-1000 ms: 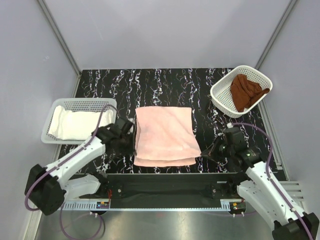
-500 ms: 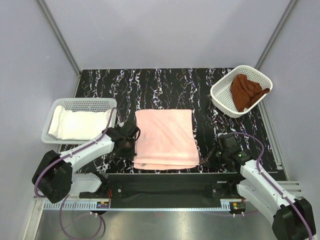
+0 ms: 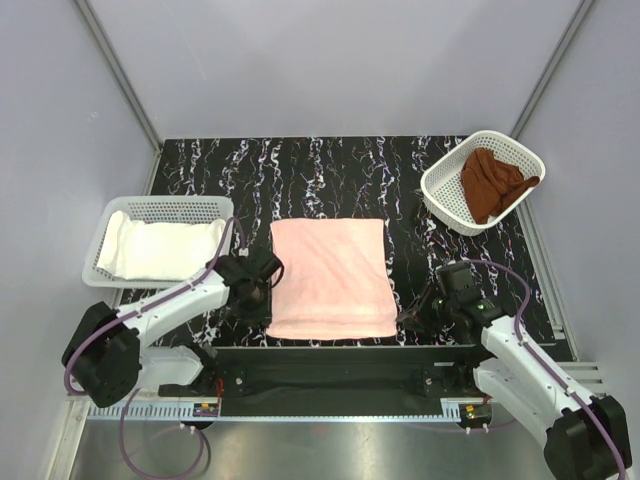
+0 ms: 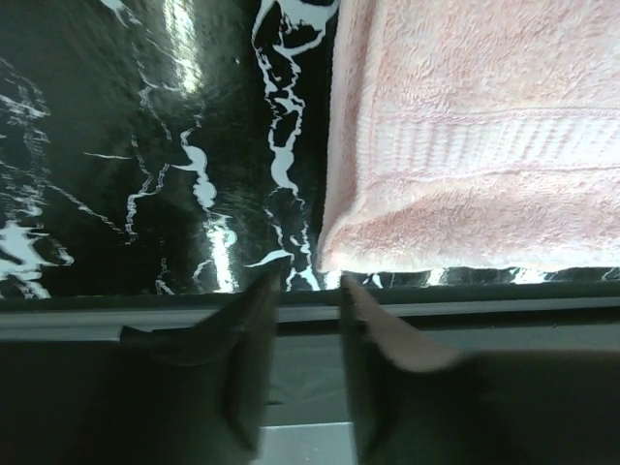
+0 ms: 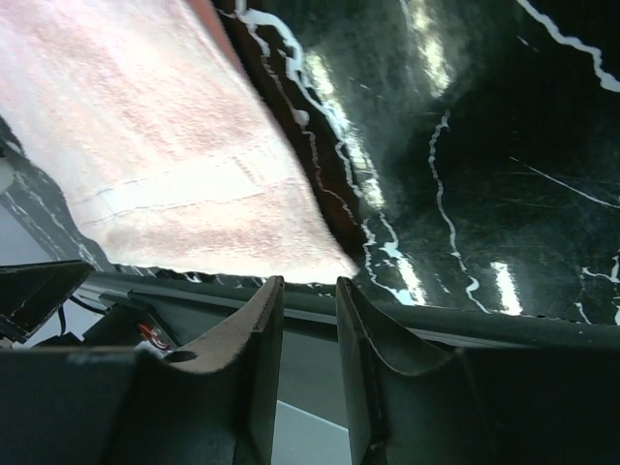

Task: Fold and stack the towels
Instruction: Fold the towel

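Note:
A pink towel [image 3: 328, 275] lies folded flat in the middle of the black marbled table [image 3: 330, 170]. My left gripper [image 3: 262, 308] sits low at its near-left corner. In the left wrist view the fingers [image 4: 310, 281] stand slightly apart with nothing between them, just short of the towel's corner [image 4: 484, 126]. My right gripper [image 3: 408, 315] sits at the near-right corner. In the right wrist view its fingers [image 5: 308, 283] are also slightly apart and empty, next to the towel's corner [image 5: 145, 126].
A white basket [image 3: 165, 203] at the left holds a folded white towel [image 3: 160, 250]. A white basket [image 3: 440, 200] at the back right holds a crumpled brown towel [image 3: 495, 185]. The table's near edge rail [image 3: 340, 360] runs just below both grippers.
The left gripper has moved down a little at the towel's near-left corner. The towel's near edges, uneven before, now lie even. The right gripper has shifted slightly.

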Controlling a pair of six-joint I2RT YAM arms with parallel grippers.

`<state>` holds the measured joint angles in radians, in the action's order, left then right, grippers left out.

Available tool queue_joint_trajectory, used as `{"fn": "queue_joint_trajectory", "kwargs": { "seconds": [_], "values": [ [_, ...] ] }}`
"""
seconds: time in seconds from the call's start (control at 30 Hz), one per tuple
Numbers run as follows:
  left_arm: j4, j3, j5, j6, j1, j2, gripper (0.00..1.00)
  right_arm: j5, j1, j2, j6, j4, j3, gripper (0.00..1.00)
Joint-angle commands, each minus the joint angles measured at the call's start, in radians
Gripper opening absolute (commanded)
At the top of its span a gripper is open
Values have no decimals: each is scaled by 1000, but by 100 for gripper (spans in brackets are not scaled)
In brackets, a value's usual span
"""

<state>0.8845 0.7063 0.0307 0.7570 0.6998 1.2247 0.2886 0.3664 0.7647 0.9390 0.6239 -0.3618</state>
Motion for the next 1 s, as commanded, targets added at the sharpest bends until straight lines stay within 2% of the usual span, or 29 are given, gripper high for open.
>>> {"fn": "queue_joint_trajectory", "kwargs": {
  "seconds": [0.0,0.13,0.17,0.3,0.47,0.67,0.83,0.97],
  "values": [
    [39,123,96,-4,3,-27,43,-20,3,14,-23,-4,-87,35],
    [-1,292,126,-100,-65,54,48,-10,3,86,-45,-56,-147,31],
    [-46,320,112,-157,-116,82,48,-2,6,108,-48,-81,-152,30],
    [-113,470,45,-261,-235,258,48,27,31,302,-80,-191,-196,28],
    [-124,678,38,-353,-310,522,46,6,68,410,-78,-269,-209,26],
    [-124,746,8,-384,-329,699,42,-63,68,538,-100,-337,-189,26],
    [-182,706,-6,-401,-329,737,42,-101,69,594,-95,-375,-161,25],
    [-164,749,1,-398,-332,783,31,-135,69,565,-80,-371,-128,24]
  ]
}}
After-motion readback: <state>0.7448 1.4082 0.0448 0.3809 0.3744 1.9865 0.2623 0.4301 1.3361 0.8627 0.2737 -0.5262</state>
